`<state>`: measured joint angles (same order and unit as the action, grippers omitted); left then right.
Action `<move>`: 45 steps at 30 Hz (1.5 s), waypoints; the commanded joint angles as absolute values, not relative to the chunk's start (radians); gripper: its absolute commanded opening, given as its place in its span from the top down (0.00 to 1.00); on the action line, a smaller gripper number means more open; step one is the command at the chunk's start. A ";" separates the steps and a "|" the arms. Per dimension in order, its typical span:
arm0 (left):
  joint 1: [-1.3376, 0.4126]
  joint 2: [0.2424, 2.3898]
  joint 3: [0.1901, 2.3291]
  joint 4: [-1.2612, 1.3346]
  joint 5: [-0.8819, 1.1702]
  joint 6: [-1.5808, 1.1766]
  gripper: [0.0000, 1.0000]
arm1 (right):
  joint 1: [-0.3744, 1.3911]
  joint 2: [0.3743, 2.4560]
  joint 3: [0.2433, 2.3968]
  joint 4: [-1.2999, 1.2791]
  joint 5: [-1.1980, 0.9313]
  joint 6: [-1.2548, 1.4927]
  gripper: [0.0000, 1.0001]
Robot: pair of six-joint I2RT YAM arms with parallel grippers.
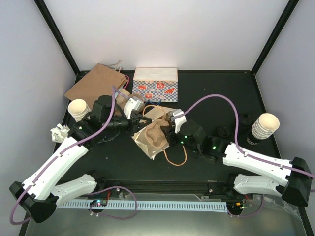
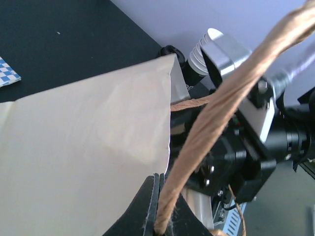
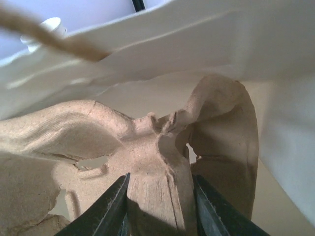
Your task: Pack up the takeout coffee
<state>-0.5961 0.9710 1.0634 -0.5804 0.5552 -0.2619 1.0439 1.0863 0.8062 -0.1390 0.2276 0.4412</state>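
Right wrist: right gripper clamps the carrier between its jaws (we judge it light, crushable; grip the rib); left gripper pinches the handle; coffee unseen.

The left arm and the right arm share one build: white moulded link shells joined by black cylindrical joint housings. A lilac cable trails along each. Small green lights glow on the black housings. The fingers are black and tapered. A pale bracket, possibly bare metal, sits above a black motor body.
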 commanded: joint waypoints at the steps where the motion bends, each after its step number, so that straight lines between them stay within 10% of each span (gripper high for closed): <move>1: -0.605 0.968 1.115 -0.501 0.573 -0.306 0.98 | 1.120 1.105 0.815 -0.104 0.413 0.379 0.68; 45: -0.829 1.000 1.063 -0.338 0.573 -0.435 0.98 | 1.305 1.149 0.674 0.036 0.830 0.430 0.79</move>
<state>-0.8185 1.0042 1.0554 -0.3893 0.5545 -0.4019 1.3132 1.1748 0.7033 -0.0391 0.8452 0.4255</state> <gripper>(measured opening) 0.019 0.215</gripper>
